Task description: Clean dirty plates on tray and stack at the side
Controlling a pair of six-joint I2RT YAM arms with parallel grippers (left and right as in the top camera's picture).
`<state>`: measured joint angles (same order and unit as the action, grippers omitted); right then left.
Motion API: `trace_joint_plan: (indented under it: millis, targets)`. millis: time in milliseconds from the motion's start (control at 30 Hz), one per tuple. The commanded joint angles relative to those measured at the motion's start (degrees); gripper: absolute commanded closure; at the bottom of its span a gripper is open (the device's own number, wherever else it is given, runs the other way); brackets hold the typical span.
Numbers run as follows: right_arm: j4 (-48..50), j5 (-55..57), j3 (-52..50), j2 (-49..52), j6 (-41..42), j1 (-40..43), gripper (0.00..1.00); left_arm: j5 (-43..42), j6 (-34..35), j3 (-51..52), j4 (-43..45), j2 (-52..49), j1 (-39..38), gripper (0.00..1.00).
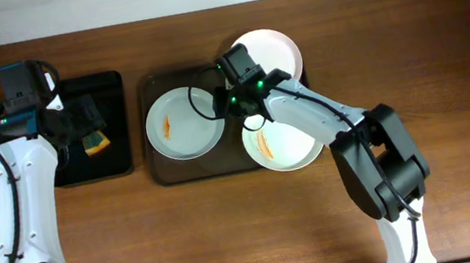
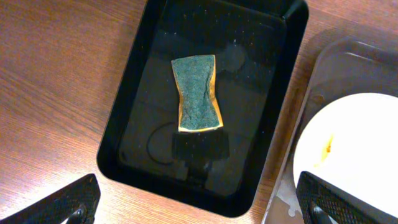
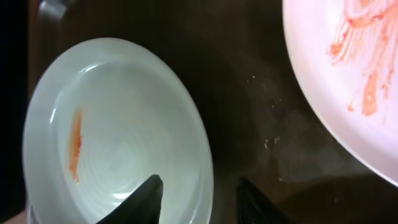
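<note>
The right gripper (image 3: 199, 183) hangs with jaws apart on either side of the rim of the left plate (image 1: 181, 125), which lies orange-streaked in the tray (image 1: 160, 172) near the table's (image 1: 444, 47) far edge. A smeared right plate (image 1: 288, 147) overlaps the tray's right rim, and a third plate (image 1: 274, 48) sits at its far right corner. Toward the left edge, the left gripper (image 2: 198, 183), spread wide, hovers over a sponge (image 2: 197, 93) in a black tray (image 2: 124, 124).
</note>
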<state>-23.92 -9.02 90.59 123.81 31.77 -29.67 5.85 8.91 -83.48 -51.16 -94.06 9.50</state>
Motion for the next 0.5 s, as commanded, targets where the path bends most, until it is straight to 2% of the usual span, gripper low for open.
trace_joint_plan:
  millis: [0, 167, 333, 467]
  targets:
    - [2.0, 2.5, 1.1, 3.3, 0.7, -1.6, 0.64, 0.5, 0.9, -0.9, 0.0, -1.8, 0.2, 0.01]
    - [1.9, 5.5, 1.1, 4.2, 1.3, -2.1, 0.71, 0.5, 0.5, -0.9, -1.6, -1.8, 0.2, 0.01]
    - [-5.1, 5.2, 6.2, 4.2, 0.0, -2.6, 0.71, 0.4, 0.5, -0.9, -4.9, -1.8, 0.2, 0.01]
    - [-5.7, 4.5, 7.7, 5.7, -1.3, -3.0, 0.73, -0.5, 0.5, -0.9, -5.8, -1.8, 0.2, 0.01]
